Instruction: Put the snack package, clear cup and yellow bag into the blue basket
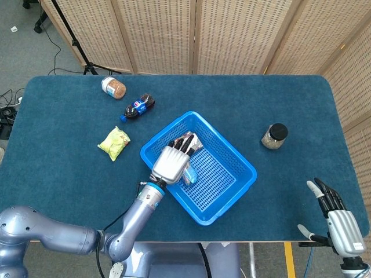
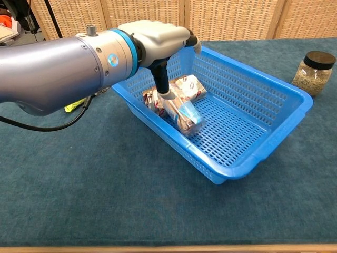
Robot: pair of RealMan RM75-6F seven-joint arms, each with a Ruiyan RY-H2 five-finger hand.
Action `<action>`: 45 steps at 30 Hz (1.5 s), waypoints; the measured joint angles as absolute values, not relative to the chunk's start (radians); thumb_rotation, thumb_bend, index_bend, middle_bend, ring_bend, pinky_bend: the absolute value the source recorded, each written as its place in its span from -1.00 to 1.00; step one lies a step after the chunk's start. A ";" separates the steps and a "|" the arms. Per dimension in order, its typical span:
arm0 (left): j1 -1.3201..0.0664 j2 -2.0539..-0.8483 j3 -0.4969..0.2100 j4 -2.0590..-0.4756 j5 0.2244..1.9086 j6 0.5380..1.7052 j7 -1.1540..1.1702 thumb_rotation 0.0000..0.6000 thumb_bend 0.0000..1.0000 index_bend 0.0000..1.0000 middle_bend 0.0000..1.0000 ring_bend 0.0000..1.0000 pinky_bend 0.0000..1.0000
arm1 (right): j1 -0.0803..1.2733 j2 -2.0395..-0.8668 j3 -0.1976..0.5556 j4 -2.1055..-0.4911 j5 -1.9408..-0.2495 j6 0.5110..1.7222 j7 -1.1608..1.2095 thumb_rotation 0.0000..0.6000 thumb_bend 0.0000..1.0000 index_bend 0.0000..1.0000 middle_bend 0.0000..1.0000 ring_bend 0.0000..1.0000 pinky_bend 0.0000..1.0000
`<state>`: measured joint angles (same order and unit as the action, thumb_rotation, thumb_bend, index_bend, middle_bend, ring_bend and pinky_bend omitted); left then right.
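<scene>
Inside the basket (image 1: 240,174), over its left half: left hand (image 1: 172,162), fingers (image 2: 159,79) opened, letting go of the cup (image 2: 181,112). Cup tilted, low in the basket, lying against the snack (image 2: 187,87), at or just above the basket floor; contact with the mesh not clear. Seen from the head camera, cup (image 1: 189,172) peeking out beside the hand on its right side, snack (image 1: 194,141) partly hidden under the fingertips. Snack resting in the far left corner of the basket (image 2: 295,100), silver wrapper with red marks.

On the worktop (image 1: 69,156), left of the basket and well apart from it: bag (image 1: 115,142), yellow-green, crumpled, lying flat. In the chest view only a sliver of the bag (image 2: 73,105) visible behind the left forearm.

Near the back left edge: bottle (image 1: 137,106) on its side, dark drink, blue cap, and beyond it a jar (image 1: 113,87) on its side, white lid. Right of the basket, standing upright with a black lid: second jar (image 1: 274,136), also seen at the far right of the chest view (image 2: 313,72).

At the lower right corner of the head view, off the worktop edge: right hand (image 1: 336,216), fingers spread and straight, holding nothing.
</scene>
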<state>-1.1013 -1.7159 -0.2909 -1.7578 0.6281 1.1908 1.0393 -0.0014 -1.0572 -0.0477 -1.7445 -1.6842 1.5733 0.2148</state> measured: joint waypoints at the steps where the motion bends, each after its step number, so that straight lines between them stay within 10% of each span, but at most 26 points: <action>1: -1.107 -1.709 -0.290 -1.765 0.607 1.185 1.050 1.00 -0.65 -0.94 -1.00 -0.87 -0.66 | -0.001 -1.058 -0.048 -1.745 -1.684 1.573 0.214 1.00 -0.59 -1.00 -1.00 -1.00 -0.87; 28: -0.937 -1.221 -0.185 -1.857 0.585 1.129 0.875 1.00 -0.73 -1.00 -1.00 -0.96 -0.76 | -0.002 -1.081 -0.057 -1.766 -1.704 1.557 0.111 1.00 -0.59 -1.00 -1.00 -1.00 -0.87; 45: -0.906 -1.327 -0.099 -1.517 0.598 0.942 0.748 1.00 -0.69 -1.00 -1.00 -0.96 -0.76 | 0.002 -1.101 -0.054 -1.768 -1.685 1.532 0.060 1.00 -0.59 -1.00 -1.00 -1.00 -0.87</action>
